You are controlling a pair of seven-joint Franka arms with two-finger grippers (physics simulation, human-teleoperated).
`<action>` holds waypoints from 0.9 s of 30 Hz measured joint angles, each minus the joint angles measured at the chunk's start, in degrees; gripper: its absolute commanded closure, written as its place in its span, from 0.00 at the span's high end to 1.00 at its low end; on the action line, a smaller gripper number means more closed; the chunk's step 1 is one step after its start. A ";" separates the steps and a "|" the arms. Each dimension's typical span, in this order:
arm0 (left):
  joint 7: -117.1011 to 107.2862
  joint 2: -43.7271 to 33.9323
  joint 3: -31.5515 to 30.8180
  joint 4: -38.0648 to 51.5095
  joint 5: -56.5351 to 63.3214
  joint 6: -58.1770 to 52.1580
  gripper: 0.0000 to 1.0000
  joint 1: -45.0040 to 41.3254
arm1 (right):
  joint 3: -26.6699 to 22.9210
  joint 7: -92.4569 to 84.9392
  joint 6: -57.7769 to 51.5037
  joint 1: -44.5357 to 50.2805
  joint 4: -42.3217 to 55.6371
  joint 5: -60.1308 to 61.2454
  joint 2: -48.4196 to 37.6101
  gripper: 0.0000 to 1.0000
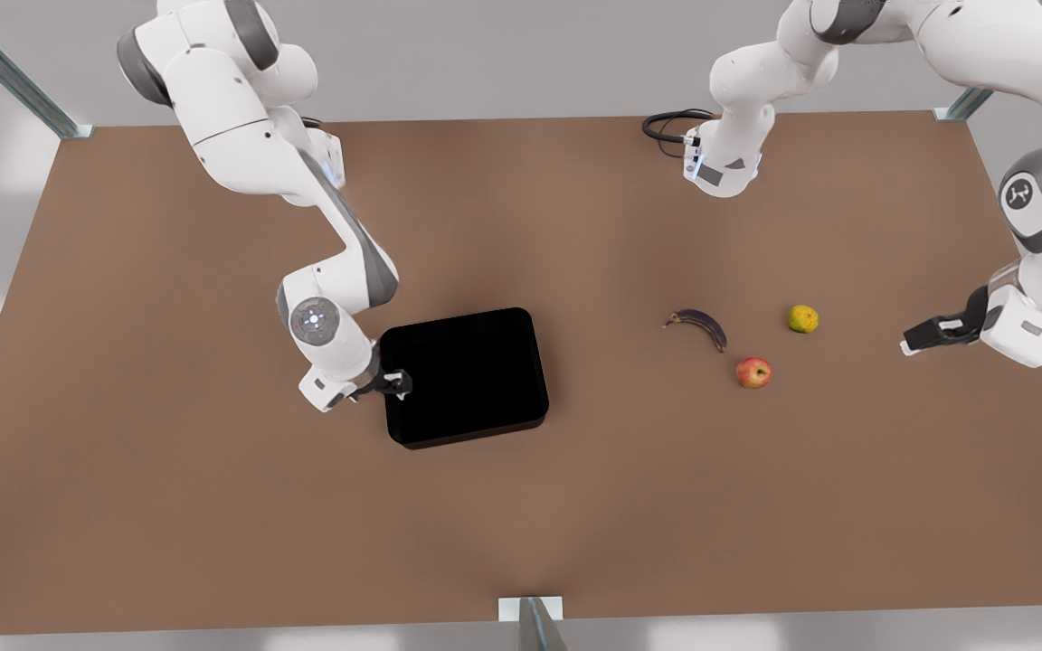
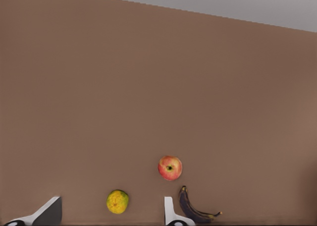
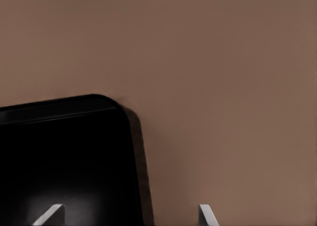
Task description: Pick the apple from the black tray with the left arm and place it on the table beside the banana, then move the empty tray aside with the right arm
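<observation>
Right gripper (image 1: 392, 383) sits in the lower left-centre of the front view, at the left edge of the black tray (image 1: 467, 375), its fingers spread with one on each side of the tray's wall. That tray lies flat on the table (image 1: 213, 506), just left of the frame's centre, with nothing in it. Right of centre, the apple (image 1: 753, 372) rests on the bare tabletop, just beside and below the lower tip of the banana (image 1: 698, 326), not touching it. A yellow-green citrus fruit (image 1: 803, 318) lies a little further to the right, near both but apart from them. At the far right edge, the left gripper (image 1: 912, 344) hangs above the table, well apart from the fruit, holding nothing; its dark fingers point toward the frame's left.

In the left wrist view, the left gripper's two pale fingertips (image 2: 171, 213) stand wide apart along the bottom edge with the citrus fruit showing between them on the table beyond. The apple (image 2: 170, 167) is in the lower middle, the banana (image 2: 197, 208) just below and right of it, and the citrus fruit (image 2: 117, 201) to the lower left.

In the right wrist view, the tray's rounded corner (image 3: 126, 137) fills the lower left. The right gripper's fingertips (image 3: 207, 216) show at the bottom edge, spread open, one over the tray's floor and one over the table outside the wall.
</observation>
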 measured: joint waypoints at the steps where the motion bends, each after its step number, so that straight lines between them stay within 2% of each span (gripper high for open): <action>1: 0.50 -0.17 3.26 0.02 -2.16 -0.24 1.00 -3.20 | -0.01 -0.63 0.50 -0.26 -0.01 -0.01 0.54 1.00; 5: 3.00 0.08 6.16 -0.58 -4.03 0.51 1.00 -7.85 | 0.41 -2.73 2.10 0.59 -0.03 0.13 1.35 1.00; 23: 6.94 0.72 7.05 -0.71 -2.56 2.74 1.00 -7.34 | 1.04 -4.63 4.63 1.79 -4.69 0.52 4.45 0.95; 27: 7.24 0.74 7.06 -0.71 -2.50 2.91 1.00 -7.35 | 1.04 -4.11 4.91 1.75 -4.69 0.53 4.99 0.91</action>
